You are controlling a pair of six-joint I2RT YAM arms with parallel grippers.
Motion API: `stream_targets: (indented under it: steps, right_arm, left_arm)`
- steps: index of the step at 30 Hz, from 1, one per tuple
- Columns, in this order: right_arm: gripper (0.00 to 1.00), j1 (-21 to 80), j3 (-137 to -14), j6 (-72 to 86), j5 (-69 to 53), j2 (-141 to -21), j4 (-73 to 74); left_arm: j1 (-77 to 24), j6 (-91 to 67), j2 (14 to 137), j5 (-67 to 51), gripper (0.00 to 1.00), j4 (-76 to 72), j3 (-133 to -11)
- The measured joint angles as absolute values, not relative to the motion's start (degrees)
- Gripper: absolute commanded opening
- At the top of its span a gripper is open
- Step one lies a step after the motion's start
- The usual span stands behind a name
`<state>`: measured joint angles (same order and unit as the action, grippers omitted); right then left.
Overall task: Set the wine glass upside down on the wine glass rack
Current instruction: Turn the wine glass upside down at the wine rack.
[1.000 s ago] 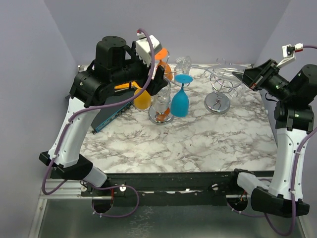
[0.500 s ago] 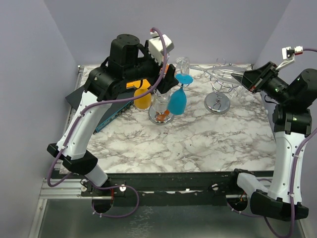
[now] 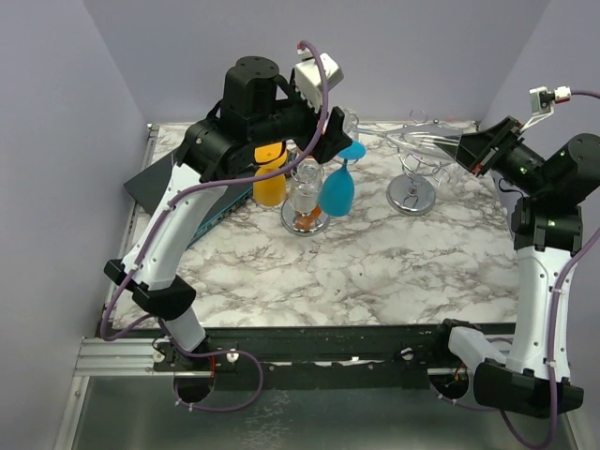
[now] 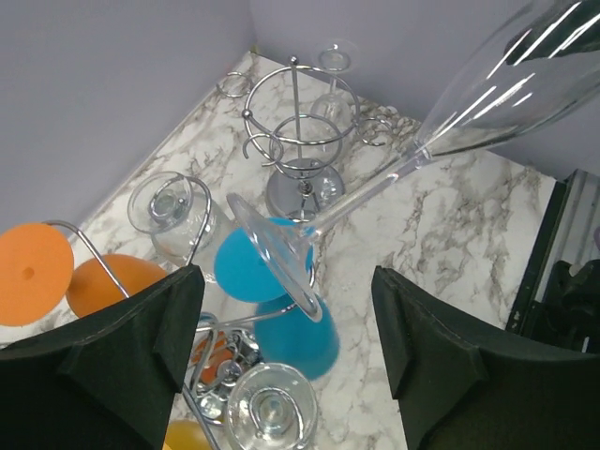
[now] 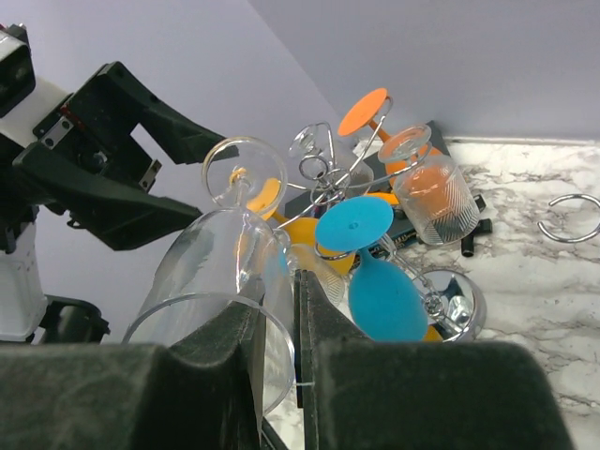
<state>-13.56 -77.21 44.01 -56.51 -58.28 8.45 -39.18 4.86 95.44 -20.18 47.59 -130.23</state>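
Right gripper [image 5: 278, 323] is clamped on the bowl wall of the wine glass [image 5: 220, 267]. Left gripper [image 4: 286, 300] jaws are wide apart, glass foot sitting between its fingers. Reads as a handover: close left on the stem, not the thin foot disc, before right releases. Clear, smooth, slippery, long lever. Chrome wire rack [image 3: 305, 223] just below the left gripper, narrow hooked slots.

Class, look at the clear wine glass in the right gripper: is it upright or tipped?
Tipped. The clear wine glass slants steeply, rim pinched in the right gripper, foot pointing toward the blue glass.
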Motion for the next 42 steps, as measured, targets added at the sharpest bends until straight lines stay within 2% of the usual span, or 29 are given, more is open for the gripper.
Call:
stream_targets:
  steps: [3,5,11,14,17,19,21,25,30,36,42]
  right_arm:
    - [0.0,-13.56,-75.66,44.8,-57.34,-57.82,6.85]
    - [0.0,-13.56,-74.74,45.45,-57.84,-57.43,5.72]
    - [0.02,-13.5,-71.5,46.48,-58.48,-55.57,-0.27]
    - [0.4,-13.47,-70.11,47.48,-58.65,-55.07,-3.64]
    - [0.62,-13.47,-68.97,48.73,-59.83,-54.74,-5.3]
    - [0.73,-13.47,-68.18,48.56,-60.2,-54.19,-5.32]
    - [0.78,-13.47,-67.09,47.77,-60.31,-53.12,-4.71]
    - [0.85,-13.47,-63.88,45.74,-60.31,-49.82,-2.96]
    - [0.91,-13.45,-60.77,40.1,-60.27,-46.02,4.08]
    - [0.93,-13.06,-61.69,30.33,-58.08,-45.63,14.83]
    - [0.93,-12.43,-61.76,26.35,-57.74,-45.45,17.32]
  left_arm:
    - [-39.18,4.54,96.71,-20.27,0.34,47.2,-131.28]
    - [-39.16,4.45,97.23,-20.43,0.23,47.05,-131.52]
    - [-39.24,2.94,97.45,-21.02,0.15,46.35,-131.7]
    - [-39.24,2.79,97.47,-21.34,0.0,46.35,-132.33]
    - [-39.07,3.84,97.95,-21.15,0.0,46.39,-134.61]
    - [-38.94,4.78,98.52,-21.1,0.0,46.44,-136.79]
    - [-39.05,6.46,99.2,-21.17,0.0,46.3,-139.31]
    - [-39.35,11.14,98.72,-21.12,0.0,44.12,-139.74]
    - [-42.02,21.93,95.81,-19.53,0.0,38.74,-134.32]
    - [-47.81,40.05,87.37,-16.47,0.0,31.11,-123.33]
    - [-51.11,50.37,82.3,-16.34,0.0,27.9,-117.36]
